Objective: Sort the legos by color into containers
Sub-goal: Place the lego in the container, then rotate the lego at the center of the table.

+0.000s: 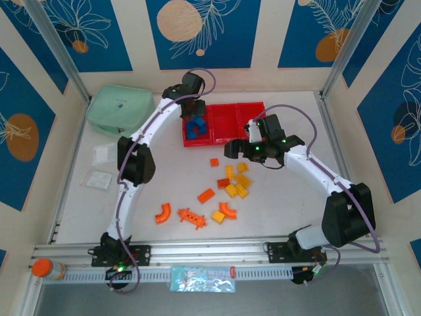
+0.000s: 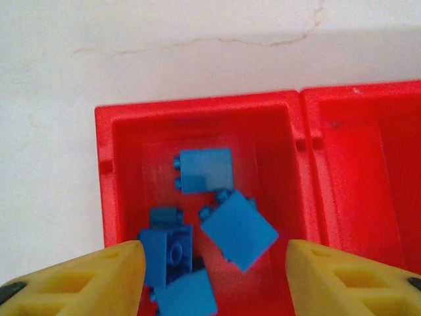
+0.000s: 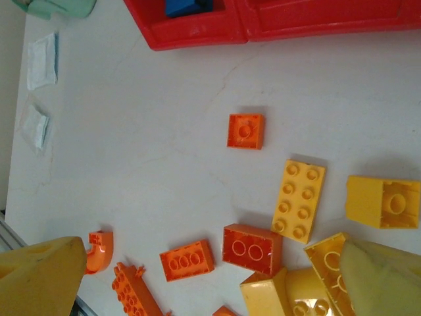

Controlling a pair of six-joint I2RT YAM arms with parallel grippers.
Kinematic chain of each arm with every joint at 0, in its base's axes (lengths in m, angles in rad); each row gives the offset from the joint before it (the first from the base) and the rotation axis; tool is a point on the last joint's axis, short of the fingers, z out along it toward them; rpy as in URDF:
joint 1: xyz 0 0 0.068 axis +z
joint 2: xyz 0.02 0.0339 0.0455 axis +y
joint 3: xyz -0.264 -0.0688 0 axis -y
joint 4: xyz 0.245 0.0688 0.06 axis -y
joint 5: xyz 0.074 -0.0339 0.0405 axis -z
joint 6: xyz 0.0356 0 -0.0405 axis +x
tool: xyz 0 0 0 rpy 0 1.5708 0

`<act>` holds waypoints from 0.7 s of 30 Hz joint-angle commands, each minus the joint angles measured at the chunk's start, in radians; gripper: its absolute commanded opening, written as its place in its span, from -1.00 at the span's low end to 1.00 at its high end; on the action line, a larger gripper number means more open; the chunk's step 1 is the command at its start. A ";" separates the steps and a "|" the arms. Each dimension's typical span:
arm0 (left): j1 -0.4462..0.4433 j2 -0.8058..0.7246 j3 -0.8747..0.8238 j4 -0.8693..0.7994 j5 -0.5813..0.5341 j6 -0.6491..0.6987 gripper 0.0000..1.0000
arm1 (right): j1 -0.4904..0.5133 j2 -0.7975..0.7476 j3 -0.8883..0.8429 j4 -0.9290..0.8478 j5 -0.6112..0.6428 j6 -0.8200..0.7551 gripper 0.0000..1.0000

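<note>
Left pincer (image 2: 214, 266) released above the end bin of the red containers (image 2: 105, 164); 5 blue legos (image 2: 238, 230) lie inside. Right pincer (image 3: 217, 276) released, empty, over orange and yellow legos (image 3: 299, 197) on the counter (image 3: 131, 131).

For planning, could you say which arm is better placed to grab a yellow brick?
Right: the open right tool hangs over the yellow bricks, while the left tool is over the blue-filled bin.

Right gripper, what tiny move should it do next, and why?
Probably lower the right gripper straight down around the small orange rectangular plastic brick lying between its open yellow fingers. It holds nothing, and that brick lies unsorted on the white table, outside the joined red plastic bins.
</note>
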 commanded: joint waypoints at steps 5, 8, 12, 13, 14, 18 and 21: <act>0.001 -0.381 -0.397 0.079 0.131 0.020 0.27 | 0.077 0.015 0.058 -0.101 0.060 -0.033 0.98; 0.001 -0.543 -0.632 0.158 0.179 0.000 0.32 | 0.115 0.027 0.063 -0.126 0.068 -0.020 0.98; 0.001 -0.745 -0.901 0.240 0.230 -0.053 0.38 | 0.184 0.063 0.082 -0.168 0.090 -0.010 0.98; 0.001 -0.790 -0.961 0.251 0.242 -0.068 0.39 | 0.204 0.073 0.087 -0.179 0.101 -0.003 0.98; 0.001 -0.836 -1.017 0.260 0.254 -0.077 0.42 | 0.224 0.083 0.094 -0.190 0.114 0.007 0.98; 0.001 -0.974 -1.181 0.252 0.265 -0.109 0.49 | 0.297 0.123 0.106 -0.206 0.129 0.096 0.99; 0.001 -1.071 -1.289 0.256 0.269 -0.140 0.54 | 0.359 0.158 0.101 -0.185 0.143 0.187 0.90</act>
